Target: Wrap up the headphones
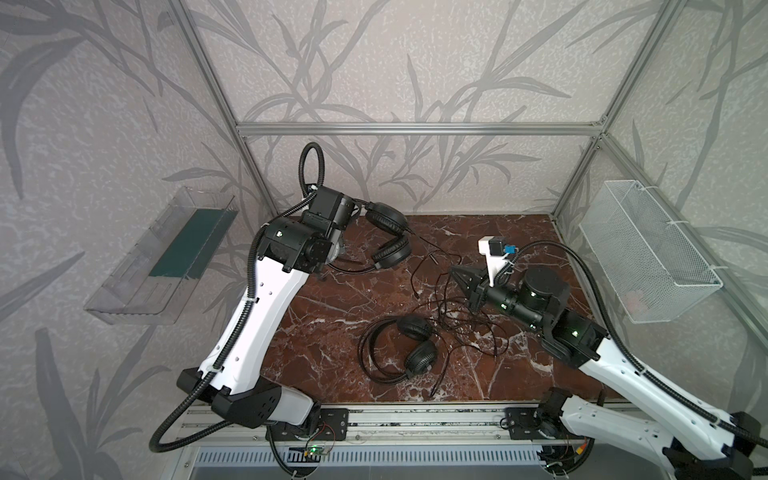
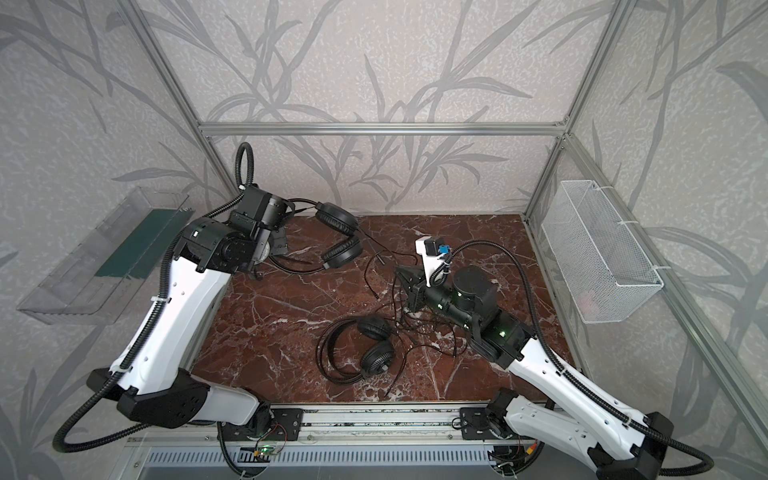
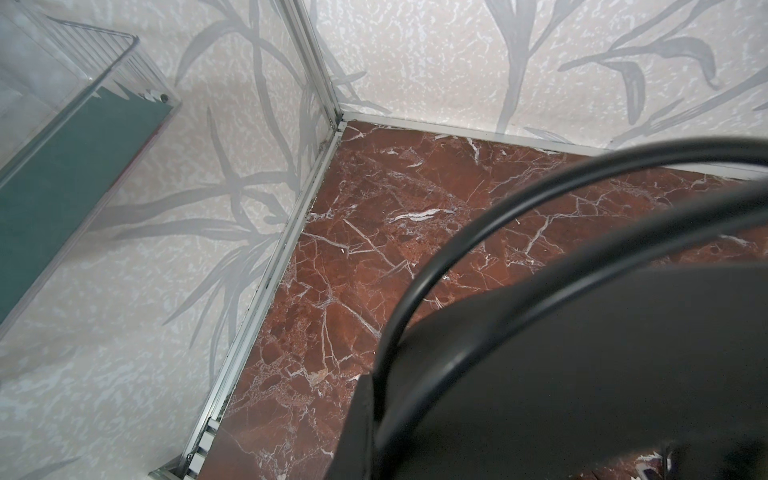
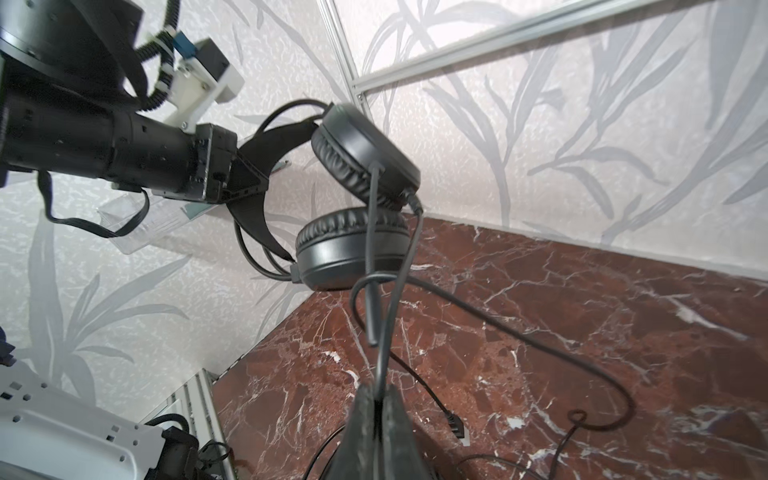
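Marble tabletop [image 1: 332, 332], red-brown with white veins, is spreading beneath both headphones in both top views: we are seeing the far headset [image 1: 388, 237] left of centre toward the back wall, and the near headset [image 1: 415, 349] lying flat at lower middle. Our right gripper [image 1: 457, 275] is pointing leftward at mid-frame. Through the left wrist view, blurred headband wires [image 3: 457, 232] are arching across the lower right. Through the right wrist view, the left gripper [image 4: 249, 183] is clamping the far headset's headband at upper left, while the right gripper's pressed-together fingers [image 4: 361, 415] are pinching its cable [image 4: 397, 299] at bottom centre.
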